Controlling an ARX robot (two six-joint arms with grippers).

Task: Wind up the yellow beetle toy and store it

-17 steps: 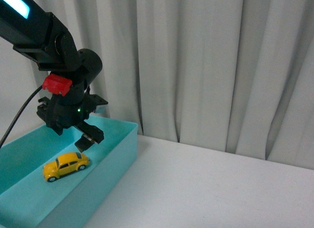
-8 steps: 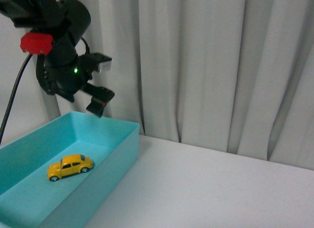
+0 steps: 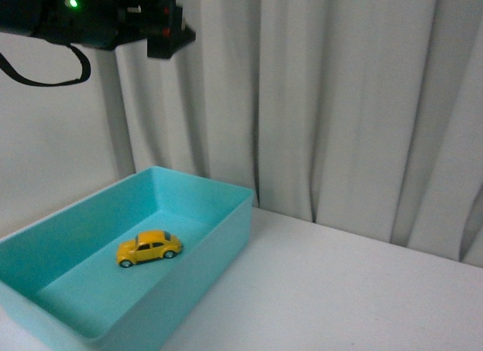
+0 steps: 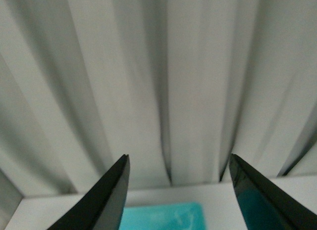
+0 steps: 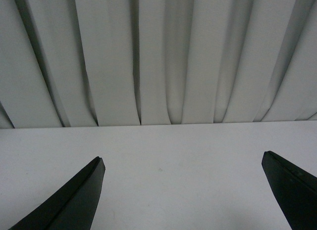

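The yellow beetle toy (image 3: 149, 248) rests on its wheels on the floor of a teal bin (image 3: 223, 246), side-on to the front view. My left gripper (image 3: 169, 28) is high above the bin at the top left, far from the toy, and open. In the left wrist view its gripper (image 4: 179, 156) is empty and faces the curtain, with a strip of the teal bin (image 4: 163, 217) below; the toy is out of that view. My right gripper (image 5: 182, 156) is open and empty over the white table (image 5: 168, 185), and is absent from the front view.
A pleated white curtain (image 3: 339, 102) hangs close behind the table. The white tabletop (image 3: 339, 298) stretches to the right of the bin. A black cable (image 3: 45, 75) loops under the left arm.
The left arm has risen from just above the toy to the top of the front view. The toy stays in the bin, which now shows further right.
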